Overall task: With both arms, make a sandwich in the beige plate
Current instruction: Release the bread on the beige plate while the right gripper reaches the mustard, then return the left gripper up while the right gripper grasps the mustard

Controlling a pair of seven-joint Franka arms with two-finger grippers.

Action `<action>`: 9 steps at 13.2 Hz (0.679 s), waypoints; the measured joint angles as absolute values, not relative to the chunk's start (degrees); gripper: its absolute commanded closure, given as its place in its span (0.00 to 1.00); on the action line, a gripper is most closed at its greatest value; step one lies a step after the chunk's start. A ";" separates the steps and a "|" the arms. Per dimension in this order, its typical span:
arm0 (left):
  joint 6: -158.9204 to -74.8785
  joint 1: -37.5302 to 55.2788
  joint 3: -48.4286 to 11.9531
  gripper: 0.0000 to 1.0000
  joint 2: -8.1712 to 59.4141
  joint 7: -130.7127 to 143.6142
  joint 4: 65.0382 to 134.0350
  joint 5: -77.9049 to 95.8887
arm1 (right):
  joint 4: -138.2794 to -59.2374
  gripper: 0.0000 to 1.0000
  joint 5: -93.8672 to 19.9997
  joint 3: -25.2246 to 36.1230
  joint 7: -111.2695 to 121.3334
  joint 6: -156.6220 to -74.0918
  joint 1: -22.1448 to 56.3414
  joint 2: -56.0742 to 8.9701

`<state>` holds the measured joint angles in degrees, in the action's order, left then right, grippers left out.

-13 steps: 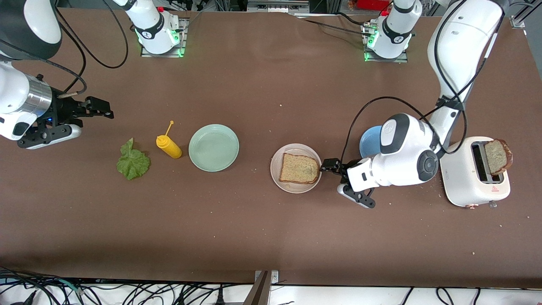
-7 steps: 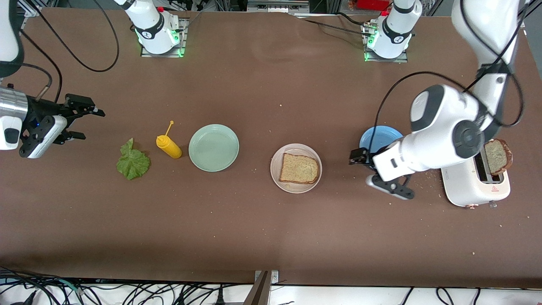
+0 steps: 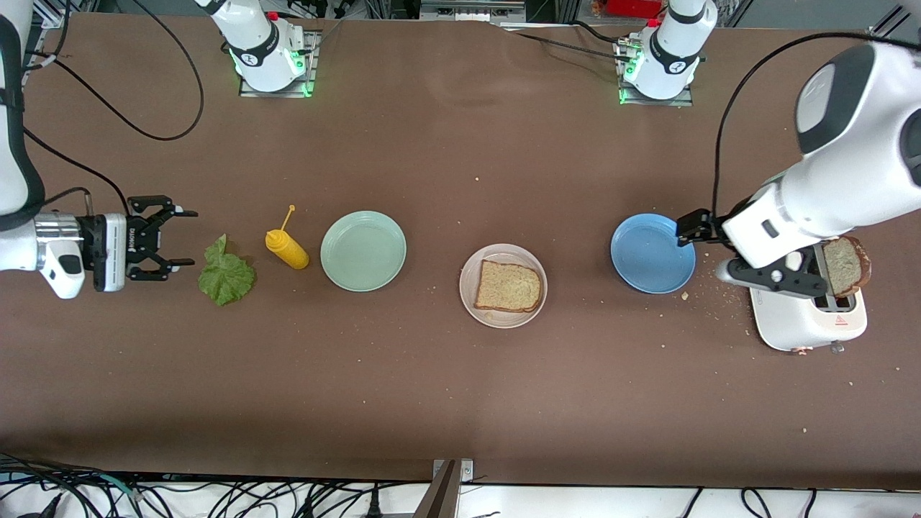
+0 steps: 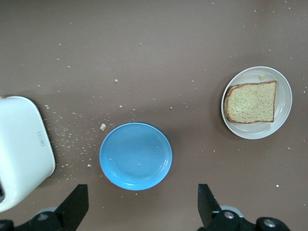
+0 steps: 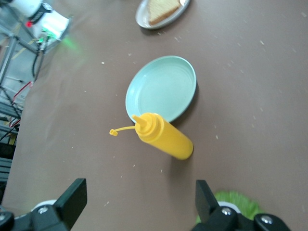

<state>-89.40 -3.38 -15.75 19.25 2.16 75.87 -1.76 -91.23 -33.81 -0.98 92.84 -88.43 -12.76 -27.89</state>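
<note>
- Since a second ago the left hand [image 3: 696,232] has pulled away from the beige plate [image 3: 503,316] and now hangs over the rim of the blue plate [image 3: 652,253], at the toaster's edge; the right hand [image 3: 173,239] has swung in to hover just beside the lettuce leaf [image 3: 226,275].
- Both hands are spread wide and carry nothing.
- One bread slice [image 3: 508,286] lies flat in the beige plate; this is the sandwich's base, with nothing on it yet.
- A second bread slice [image 3: 846,265] stands up out of the toaster [image 3: 806,316], toward the left arm's end of the surface from the beige plate.
- Handling, as I judge it: the bread is light, soft and crumbly, so a gentle pinch across the upstanding crust edge should do; a hard squeeze would dent or tear it.
- The lettuce looks thin, limp and flat on the surface; it probably needs a pinch at a raised, curled edge or the stem end.
- Edges and room: the yellow squeeze bottle [image 3: 286,248] and mint-green plate [image 3: 363,250] lie between the lettuce and the beige plate, so the leaf should travel high over them.
- The surface [image 3: 460,403] nearer the front camera than the beige plate is open; crumbs are scattered between toaster and blue plate.
</note>
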 measured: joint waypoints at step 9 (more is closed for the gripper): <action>-92.36 -1.76 -11.18 0.00 11.74 0.39 82.10 -1.75 | -100.44 0.00 -44.43 -0.97 117.09 -87.32 -15.13 -31.79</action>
<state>-92.36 -1.76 -11.18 11.74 0.39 82.10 -1.75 -100.44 -44.43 -0.97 117.09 -87.32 -15.13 -31.79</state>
